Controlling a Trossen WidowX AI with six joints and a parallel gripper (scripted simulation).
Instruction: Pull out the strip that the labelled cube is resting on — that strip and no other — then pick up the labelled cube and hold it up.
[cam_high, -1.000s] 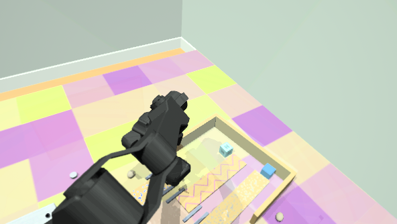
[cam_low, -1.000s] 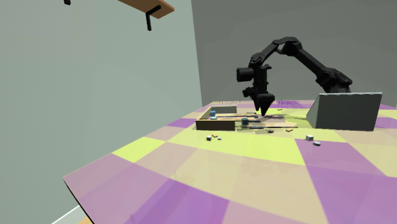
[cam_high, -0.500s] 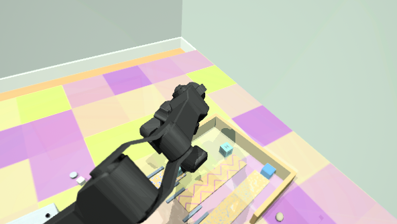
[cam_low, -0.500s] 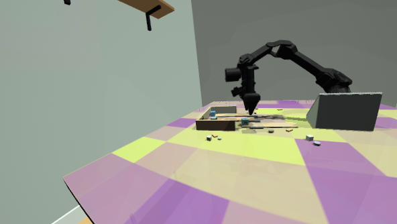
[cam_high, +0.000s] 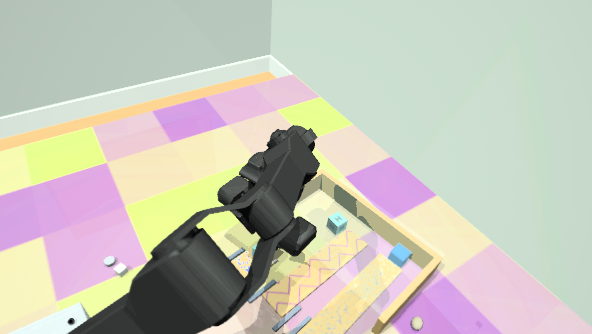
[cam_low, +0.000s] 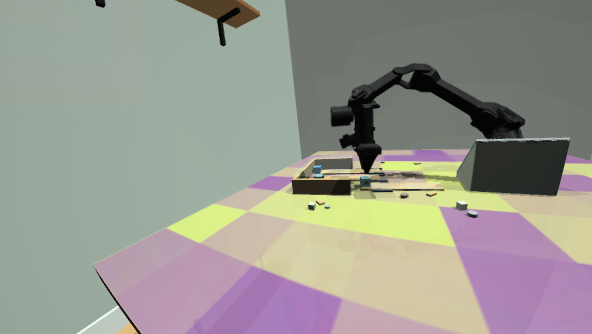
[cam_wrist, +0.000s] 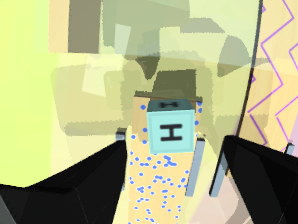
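Between the open tool's (cam_low: 367, 172) (cam_wrist: 175, 142) fingers, forward, sits the H-marked cube (cam_low: 365, 181) (cam_wrist: 170, 131).

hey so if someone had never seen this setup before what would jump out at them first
Probably the black arm, arching over the checkered surface with its open gripper pointing down. Next, the pale turquoise cube marked H, between the fingers' sides in the wrist view, on a blue-dotted strip.

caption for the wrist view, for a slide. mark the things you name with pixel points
Open tool (cam_wrist: 176, 145) above the H-marked cube (cam_wrist: 170, 131), which sits on the blue-speckled strip (cam_wrist: 155, 190) near its end.
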